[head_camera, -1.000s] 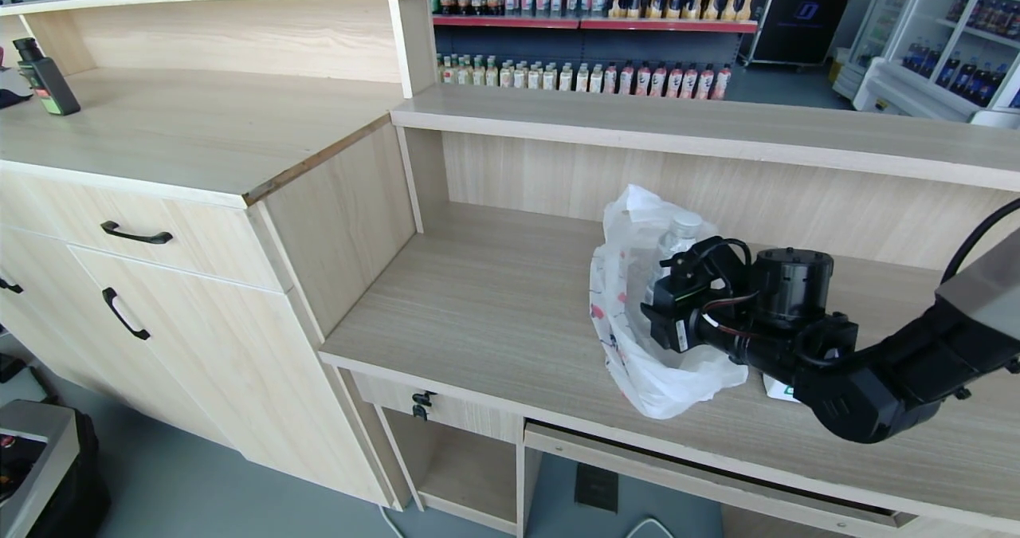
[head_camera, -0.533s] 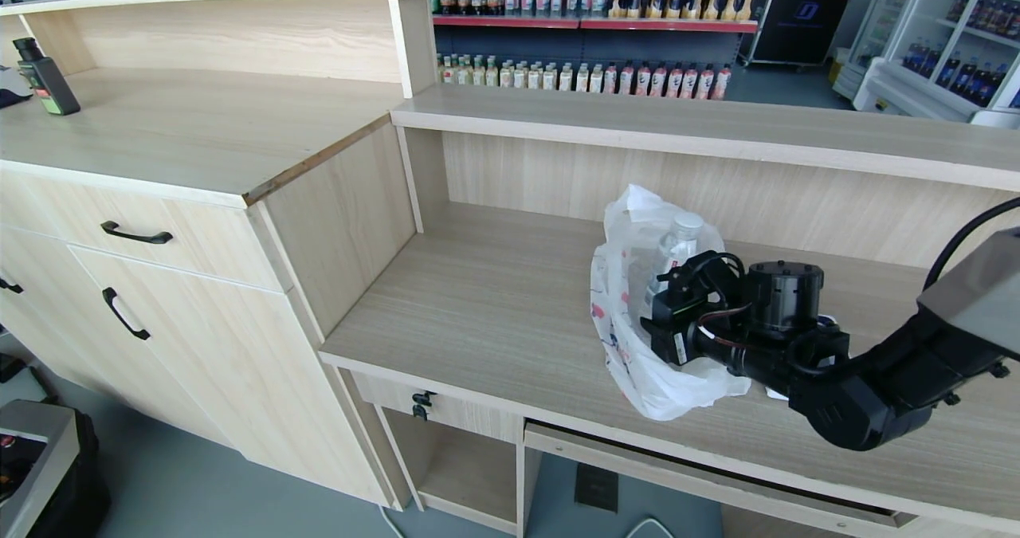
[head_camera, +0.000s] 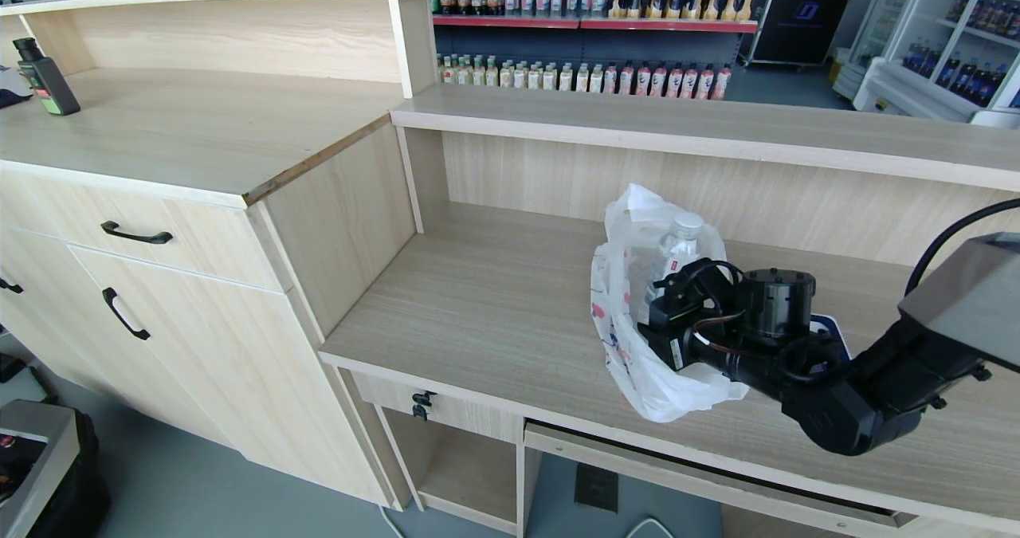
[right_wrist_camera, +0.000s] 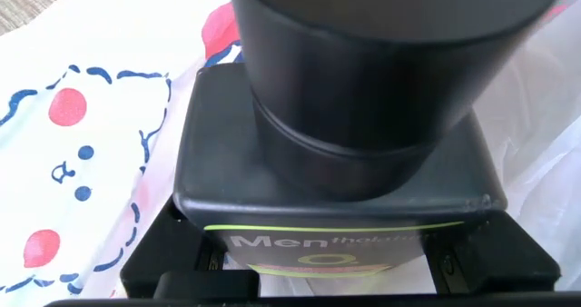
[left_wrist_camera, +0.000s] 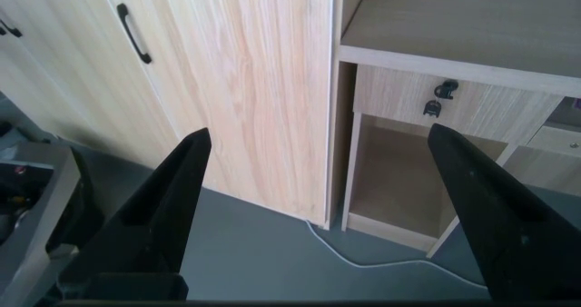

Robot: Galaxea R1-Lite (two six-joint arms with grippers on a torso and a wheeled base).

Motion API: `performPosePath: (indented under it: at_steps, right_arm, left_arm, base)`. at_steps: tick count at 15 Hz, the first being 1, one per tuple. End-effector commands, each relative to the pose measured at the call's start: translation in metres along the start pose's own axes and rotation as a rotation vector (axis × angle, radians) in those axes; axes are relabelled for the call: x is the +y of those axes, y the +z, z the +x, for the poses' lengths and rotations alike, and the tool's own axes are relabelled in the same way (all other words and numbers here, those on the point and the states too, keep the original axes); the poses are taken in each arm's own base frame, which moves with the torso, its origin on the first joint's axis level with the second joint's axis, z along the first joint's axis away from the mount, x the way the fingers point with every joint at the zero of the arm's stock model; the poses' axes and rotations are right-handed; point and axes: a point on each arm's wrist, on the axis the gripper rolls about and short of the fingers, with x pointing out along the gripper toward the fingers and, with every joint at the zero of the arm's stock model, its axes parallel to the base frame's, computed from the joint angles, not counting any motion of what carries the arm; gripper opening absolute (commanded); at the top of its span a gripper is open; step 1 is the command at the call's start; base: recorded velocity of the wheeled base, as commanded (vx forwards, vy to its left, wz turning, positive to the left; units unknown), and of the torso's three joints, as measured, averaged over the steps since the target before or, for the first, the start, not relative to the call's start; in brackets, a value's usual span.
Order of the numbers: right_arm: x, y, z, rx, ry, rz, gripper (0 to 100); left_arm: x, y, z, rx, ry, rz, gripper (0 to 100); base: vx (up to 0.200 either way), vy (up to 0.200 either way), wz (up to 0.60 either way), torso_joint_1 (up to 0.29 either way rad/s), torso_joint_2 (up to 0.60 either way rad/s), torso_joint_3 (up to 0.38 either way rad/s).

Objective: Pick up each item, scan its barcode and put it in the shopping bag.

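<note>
Nearest, the left gripper (left_wrist_camera: 318,133) hangs over the grey floor (left_wrist_camera: 272,243) by the cabinet (left_wrist_camera: 245,89), its fingers spread wide with nothing between them. Above, the pale wooden counter (head_camera: 494,315) carries the white printed bag (head_camera: 629,347) near its front edge. The right gripper (right_wrist_camera: 340,272) is pushed into the bag's mouth, clamped on a black bottle (right_wrist_camera: 336,162) with plastic on both sides of it. A water bottle (head_camera: 677,239) stands deeper in the bag. Behind the arm, a blue-edged item (head_camera: 829,327) lies on the counter. To the left, on the higher counter, sits a dark item (head_camera: 46,76). Beyond are shop shelves (head_camera: 590,24) of drinks and glass-door fridges (head_camera: 956,36).

Since a second ago the right arm has sunk a little and pressed further into the bag. The water bottle's cap now shows more plainly, and the blue-edged item has come into sight.
</note>
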Motion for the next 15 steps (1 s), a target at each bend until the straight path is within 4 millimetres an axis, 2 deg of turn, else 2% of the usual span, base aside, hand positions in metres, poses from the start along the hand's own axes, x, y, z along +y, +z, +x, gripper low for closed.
performPosePath:
  at_steps: [1, 6, 7, 12, 15]
  right_arm:
    - [0.0, -0.003, 0.002, 0.007, 0.001, -0.001, 0]
    - [-0.001, -0.008, 0.003, 0.022, -0.003, 0.0, 0]
    - [-0.001, -0.011, 0.002, 0.03, -0.001, 0.002, 100]
    - [-0.004, -0.007, 0.0, 0.013, -0.011, 0.008, 100]
    - [-0.007, 0.017, -0.009, -0.062, -0.018, -0.003, 100]
  left_arm:
    - [0.0, 0.0, 0.0, 0.0, 0.001, 0.0, 100]
    - [0.0, 0.0, 0.0, 0.0, 0.001, 0.0, 100]
    - [0.0, 0.0, 0.0, 0.0, 0.001, 0.0, 100]
    - [0.0, 0.0, 0.0, 0.0, 0.001, 0.0, 100]
    - [0.0, 0.0, 0.0, 0.0, 0.001, 0.0, 100]
  base:
    - [0.0, 0.0, 0.0, 0.0, 0.0, 0.0]
    - [0.0, 0.0, 0.0, 0.0, 0.0, 0.0]
    - [0.0, 0.0, 0.0, 0.0, 0.0, 0.0]
    - [0.0, 0.0, 0.0, 0.0, 0.0, 0.0]
    - [0.0, 0.0, 0.0, 0.0, 0.0, 0.0]
